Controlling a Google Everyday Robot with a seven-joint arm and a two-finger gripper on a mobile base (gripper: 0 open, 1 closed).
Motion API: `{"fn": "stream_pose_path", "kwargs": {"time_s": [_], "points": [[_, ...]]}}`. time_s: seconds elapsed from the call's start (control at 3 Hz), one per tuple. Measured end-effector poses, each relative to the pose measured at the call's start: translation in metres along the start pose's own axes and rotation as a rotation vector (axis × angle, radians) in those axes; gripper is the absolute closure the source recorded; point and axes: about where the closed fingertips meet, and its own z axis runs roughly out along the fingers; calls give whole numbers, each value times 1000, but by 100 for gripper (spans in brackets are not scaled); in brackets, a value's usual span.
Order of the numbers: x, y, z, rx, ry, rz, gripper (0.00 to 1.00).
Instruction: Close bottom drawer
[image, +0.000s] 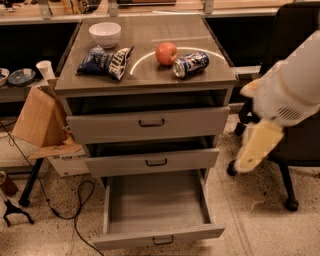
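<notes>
The grey cabinet's bottom drawer (157, 235) is pulled far out, and its plain grey tray (156, 200) is empty. Its small dark bar handle (163, 240) shows at the lower edge of the view. My gripper (254, 147) hangs off the white arm (292, 90) to the right of the cabinet. It is a little above the height of the cabinet top, apart from every drawer and well above the bottom drawer's front.
The top drawer (150, 124) and middle drawer stand slightly out. On the cabinet top are a white bowl (105, 33), chip bags (106, 61), an apple (166, 53) and a can (190, 64). A black office chair (295, 150) is at the right; a cardboard box (42, 125) and cables (70, 210) at the left.
</notes>
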Motion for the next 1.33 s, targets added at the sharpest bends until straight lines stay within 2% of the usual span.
{"fn": "stream_pose_path", "kwargs": {"time_s": [0.33, 0.67, 1.0, 1.33], "points": [[-19, 20, 103, -107, -88, -19, 0], [-30, 49, 209, -211, -147, 17, 0], [-32, 79, 309, -284, -165, 77, 0], [-19, 97, 387, -307, -178, 160, 0]]}}
